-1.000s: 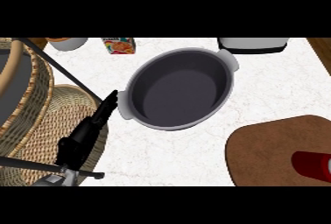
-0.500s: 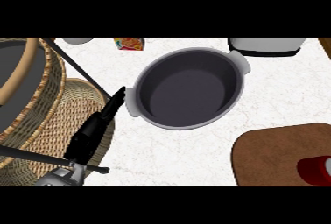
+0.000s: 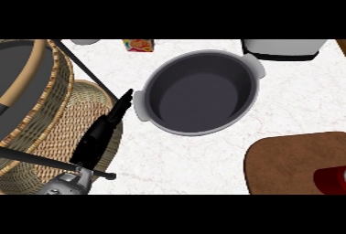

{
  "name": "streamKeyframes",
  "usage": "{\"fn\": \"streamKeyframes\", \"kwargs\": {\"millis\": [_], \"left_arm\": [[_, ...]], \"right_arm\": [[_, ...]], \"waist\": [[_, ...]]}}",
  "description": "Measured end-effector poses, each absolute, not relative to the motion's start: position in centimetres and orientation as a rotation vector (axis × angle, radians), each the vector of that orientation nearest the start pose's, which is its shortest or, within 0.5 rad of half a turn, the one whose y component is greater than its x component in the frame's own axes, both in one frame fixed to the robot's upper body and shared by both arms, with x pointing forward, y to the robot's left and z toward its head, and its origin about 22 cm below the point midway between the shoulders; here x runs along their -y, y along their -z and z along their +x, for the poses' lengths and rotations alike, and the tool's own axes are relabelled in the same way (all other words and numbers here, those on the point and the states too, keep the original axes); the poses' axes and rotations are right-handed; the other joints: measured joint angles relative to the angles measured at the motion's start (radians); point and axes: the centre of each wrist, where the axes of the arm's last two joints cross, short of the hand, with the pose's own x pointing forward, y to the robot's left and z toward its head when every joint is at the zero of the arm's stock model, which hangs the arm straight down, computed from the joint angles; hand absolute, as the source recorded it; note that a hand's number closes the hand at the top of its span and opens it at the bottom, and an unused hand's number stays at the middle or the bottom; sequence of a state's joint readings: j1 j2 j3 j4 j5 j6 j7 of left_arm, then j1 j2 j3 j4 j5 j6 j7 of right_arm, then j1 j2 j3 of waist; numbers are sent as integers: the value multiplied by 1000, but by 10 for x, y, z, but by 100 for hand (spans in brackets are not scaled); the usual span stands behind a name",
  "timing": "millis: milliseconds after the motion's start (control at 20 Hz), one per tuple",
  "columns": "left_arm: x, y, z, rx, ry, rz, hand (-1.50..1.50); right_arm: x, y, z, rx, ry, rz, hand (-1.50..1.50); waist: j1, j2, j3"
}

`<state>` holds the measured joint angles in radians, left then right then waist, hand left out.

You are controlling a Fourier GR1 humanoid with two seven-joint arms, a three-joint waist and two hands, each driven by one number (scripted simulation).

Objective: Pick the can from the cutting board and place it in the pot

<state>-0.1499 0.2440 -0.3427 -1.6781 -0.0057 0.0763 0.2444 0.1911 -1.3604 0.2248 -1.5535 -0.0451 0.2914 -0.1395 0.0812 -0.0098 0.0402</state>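
Left black hand on its grey forearm enters from lower left, edge-on, fingers straight, extended up and rightward.

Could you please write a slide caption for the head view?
Empty grey pot at centre, red can on the brown cutting board lower right, left hand beside a wicker basket.

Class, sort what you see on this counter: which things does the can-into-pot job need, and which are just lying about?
Needed:
can, at the right edge
cutting board under it
pot

Lying about:
wicker basket
small box
white appliance
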Motion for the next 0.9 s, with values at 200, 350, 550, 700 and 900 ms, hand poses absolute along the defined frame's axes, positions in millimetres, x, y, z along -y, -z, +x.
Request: {"fn": "streamKeyframes", "kwargs": {"millis": [200,350,550,700,900], "left_arm": [[-186,-54,255,1519,437,2,0],[-186,-54,256,1518,429,11,0],[-186,-54,256,1518,423,17,0],[-186,-54,256,1517,416,25,0],[-188,-53,255,1515,400,42,0]], "right_arm": [[437,-142,203,846,-1297,-481,-150],[430,-141,204,812,-1311,-499,-150],[418,-135,204,771,-1334,-507,-150],[412,-129,203,744,-1338,-510,-150],[404,-123,204,719,-1339,-518,-150]], "waist": [[-1,-1,2],[-1,0,2],[0,0,2],[1,1,3],[-3,1,4]]}}
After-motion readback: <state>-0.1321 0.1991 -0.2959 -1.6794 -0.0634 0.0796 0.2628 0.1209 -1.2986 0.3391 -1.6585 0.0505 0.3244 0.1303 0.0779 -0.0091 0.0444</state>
